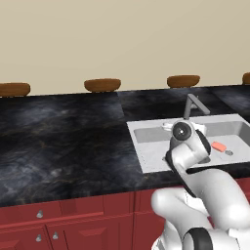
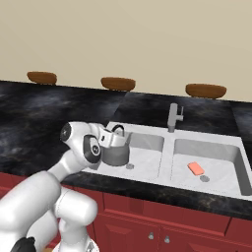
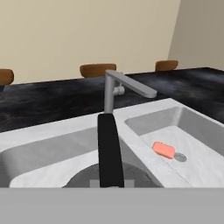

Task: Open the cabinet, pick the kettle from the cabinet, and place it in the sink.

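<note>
Gripping the kettle (image 2: 116, 151) by its arched black handle (image 3: 109, 151), the end effector (image 2: 109, 139) is clamped shut on it and holds the grey body down inside the sink (image 2: 147, 129), in the basin to the left of the faucet (image 2: 173, 117) as the right base view shows it. Whether the kettle's base already rests on the basin floor I cannot tell. It looks like a rigid metal vessel, smooth and likely slippery on its rounded sides, so the handle's crown is the sensible hold; hung from there it may swing or tip toward the spout. The kettle's basin also shows a round drain (image 2: 130, 166) just beside the kettle. The basin on the faucet's other side holds an orange sponge (image 2: 196, 169) near its own drain. Brown chair backs line the counter's far edge behind the faucet.
</note>
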